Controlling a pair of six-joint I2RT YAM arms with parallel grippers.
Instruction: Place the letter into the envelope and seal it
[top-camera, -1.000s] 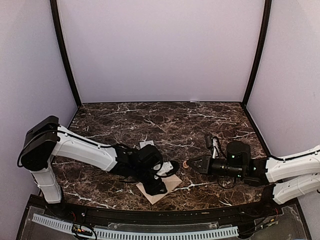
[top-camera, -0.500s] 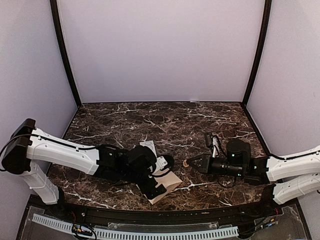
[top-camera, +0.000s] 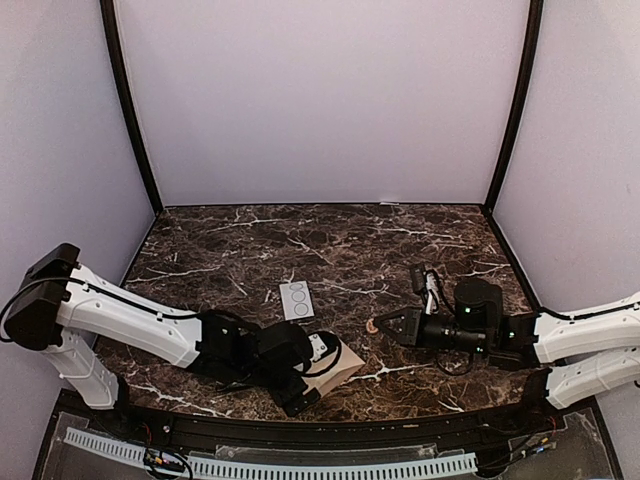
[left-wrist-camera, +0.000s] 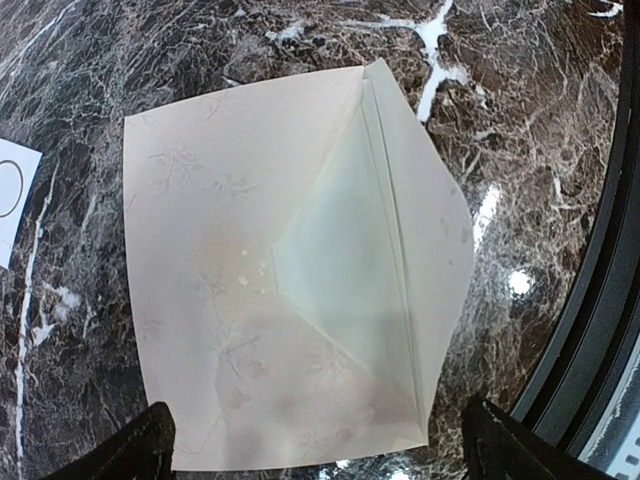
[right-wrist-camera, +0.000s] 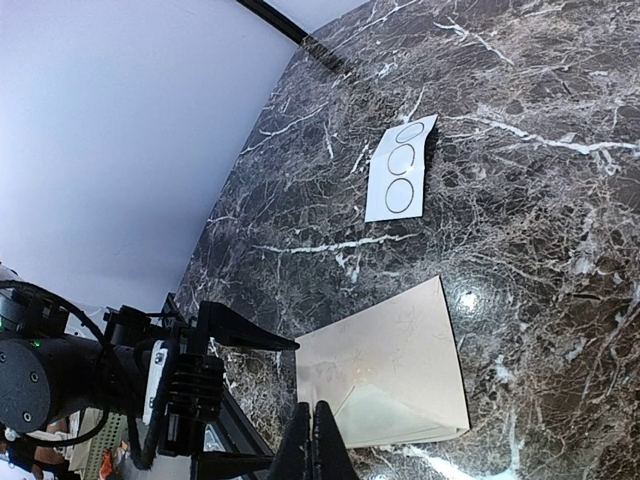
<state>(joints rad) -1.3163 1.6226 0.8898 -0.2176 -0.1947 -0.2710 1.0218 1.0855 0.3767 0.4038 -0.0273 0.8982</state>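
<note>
While the envelope (left-wrist-camera: 290, 280) lies flat by the near edge of the desk (top-camera: 400, 240), my left fingers (left-wrist-camera: 140, 450) stand spread wide above it, holding nothing, so it rests free. The letter lies on the desk outside the envelope. My right fingers (right-wrist-camera: 325, 450), shut and empty, hover to its right, out of the way.

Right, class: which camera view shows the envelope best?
Left wrist: the envelope fills the frame from directly above, nearly whole, flap included. Top external shows only a small part; right wrist shows it obliquely and smaller.
</note>
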